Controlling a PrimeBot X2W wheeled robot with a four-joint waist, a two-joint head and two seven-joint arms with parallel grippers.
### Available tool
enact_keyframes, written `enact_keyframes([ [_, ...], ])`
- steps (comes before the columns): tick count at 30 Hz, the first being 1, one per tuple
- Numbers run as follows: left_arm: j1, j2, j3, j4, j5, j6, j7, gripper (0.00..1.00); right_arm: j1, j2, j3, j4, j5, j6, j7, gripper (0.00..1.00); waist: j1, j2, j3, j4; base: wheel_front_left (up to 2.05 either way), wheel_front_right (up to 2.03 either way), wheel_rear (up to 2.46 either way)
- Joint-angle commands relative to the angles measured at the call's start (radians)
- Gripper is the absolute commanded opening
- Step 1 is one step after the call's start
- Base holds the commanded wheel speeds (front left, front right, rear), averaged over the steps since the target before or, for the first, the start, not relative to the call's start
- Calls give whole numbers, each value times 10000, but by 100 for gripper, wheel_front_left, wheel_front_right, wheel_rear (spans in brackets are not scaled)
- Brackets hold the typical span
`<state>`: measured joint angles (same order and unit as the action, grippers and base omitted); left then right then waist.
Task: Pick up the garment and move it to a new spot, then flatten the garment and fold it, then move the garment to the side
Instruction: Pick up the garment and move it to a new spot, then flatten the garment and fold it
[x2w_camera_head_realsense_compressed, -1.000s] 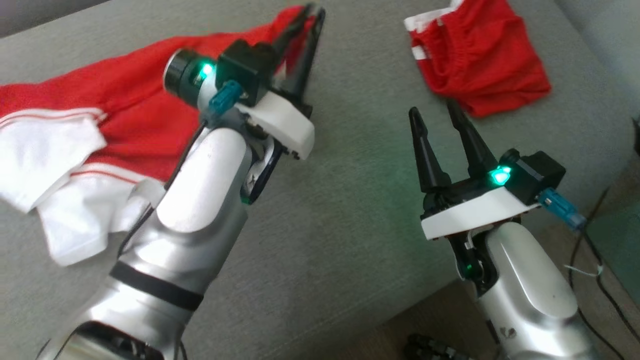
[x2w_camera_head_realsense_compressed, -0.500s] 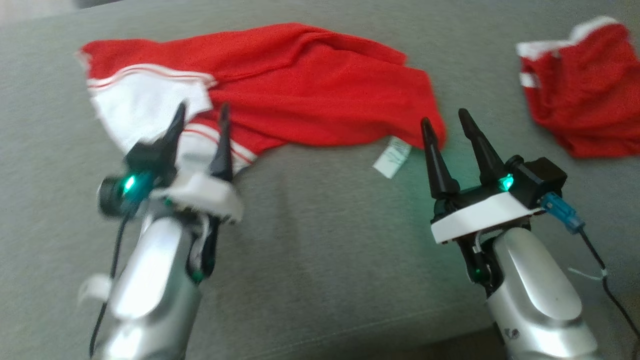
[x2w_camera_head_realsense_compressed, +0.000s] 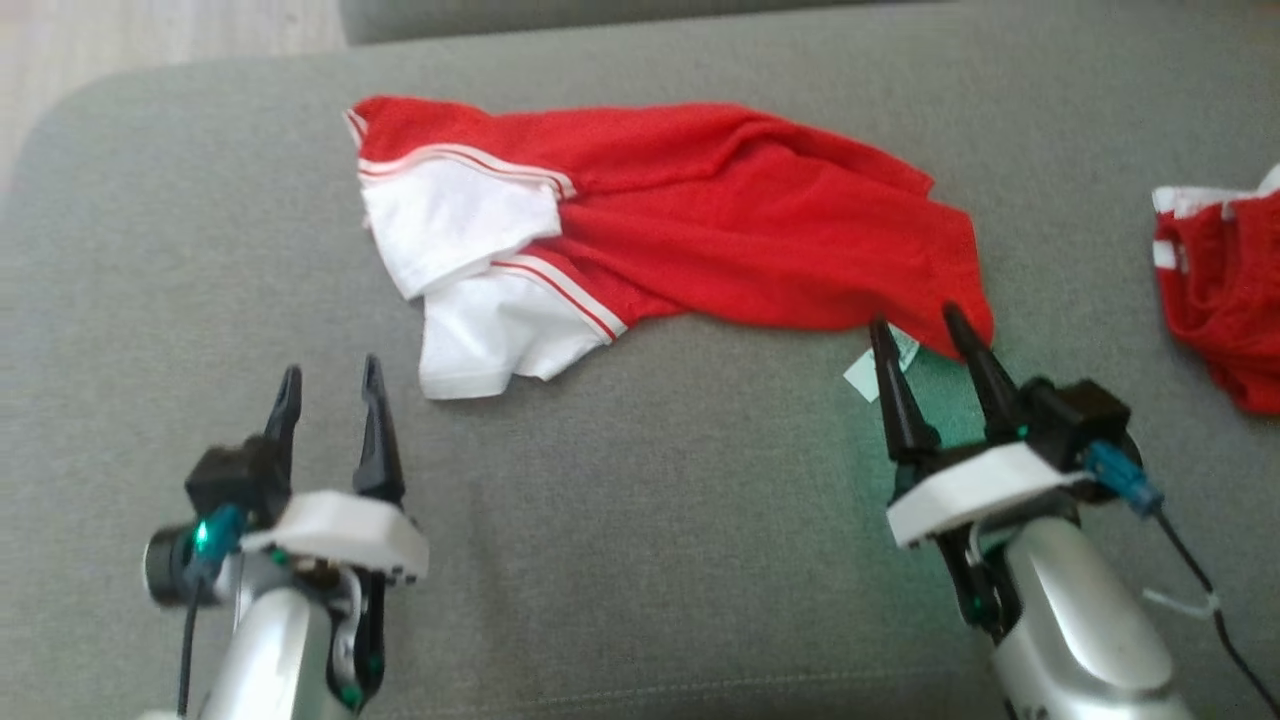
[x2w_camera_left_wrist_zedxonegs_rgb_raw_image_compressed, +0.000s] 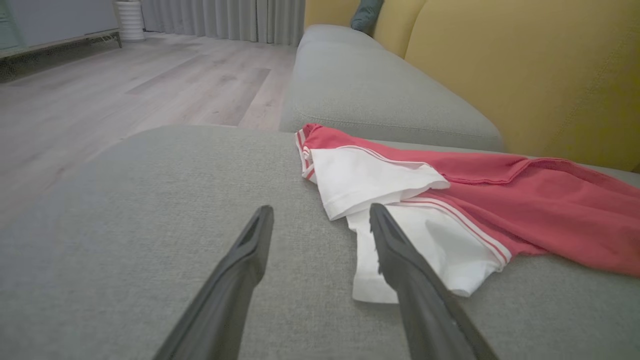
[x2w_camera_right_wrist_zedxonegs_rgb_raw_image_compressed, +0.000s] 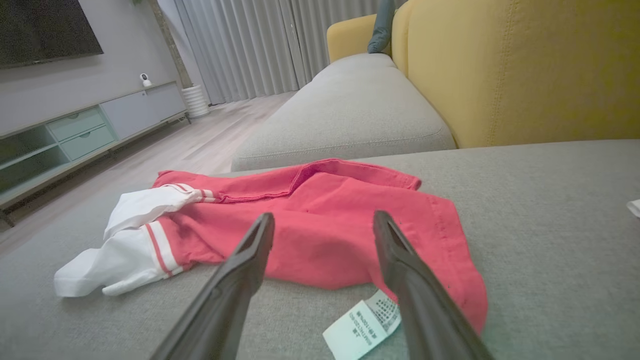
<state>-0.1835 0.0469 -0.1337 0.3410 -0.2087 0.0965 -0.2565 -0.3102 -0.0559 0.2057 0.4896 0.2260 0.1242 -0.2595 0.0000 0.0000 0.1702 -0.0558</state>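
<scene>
Currently the left gripper (x2w_camera_head_realsense_compressed: 331, 368) and right gripper (x2w_camera_head_realsense_compressed: 914, 320) hang spread and empty by the rumpled red shirt (x2w_camera_head_realsense_compressed: 720, 230). Pinching overlapped layers could bunch it further.

Garment label (x2w_camera_right_wrist_zedxonegs_rgb_raw_image_compressed: 365, 322) print illegible; second red cloth (x2w_camera_head_realsense_compressed: 1225, 300) cut off.
</scene>
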Motion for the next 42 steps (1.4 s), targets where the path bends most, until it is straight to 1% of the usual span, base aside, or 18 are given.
enact_keyframes([
  [1,52,42,405,-399,126,13,-53,100,18,57,87,-222,-74,65,-22,100,0,0,-309,177,0,0,0],
  [5,631,37,464,-649,161,-26,-53,100,310,57,-156,-80,-150,65,-23,100,0,0,-626,286,0,0,0],
  [12,1322,35,388,-698,57,12,-53,100,726,57,-339,22,-216,65,-23,100,0,0,-1001,349,0,0,0],
  [15,1346,35,245,-714,-58,-138,-53,100,765,57,-338,8,-231,65,-23,100,0,0,-951,297,0,0,0],
  [23,527,34,-146,-340,-815,-760,-53,100,359,57,-175,-309,-220,65,-23,100,0,0,-31,-218,0,0,0],
  [28,-224,34,-11,114,-1330,-1119,-53,100,55,57,-95,-559,-157,65,-23,100,0,0,599,-631,0,0,0],
  [34,-833,34,463,709,-1533,-1545,-53,100,-209,57,-60,-799,-25,65,-23,100,0,0,1149,-1031,0,0,0],
  [37,-996,34,651,1011,-1512,-1684,-53,100,-277,57,-89,-870,-8,65,-23,100,0,0,1342,-1149,0,0,0],
  [42,-1227,34,829,1512,-1520,-1762,-53,100,-381,57,-169,-967,-7,65,-23,100,0,0,1597,-1262,0,0,0],
])
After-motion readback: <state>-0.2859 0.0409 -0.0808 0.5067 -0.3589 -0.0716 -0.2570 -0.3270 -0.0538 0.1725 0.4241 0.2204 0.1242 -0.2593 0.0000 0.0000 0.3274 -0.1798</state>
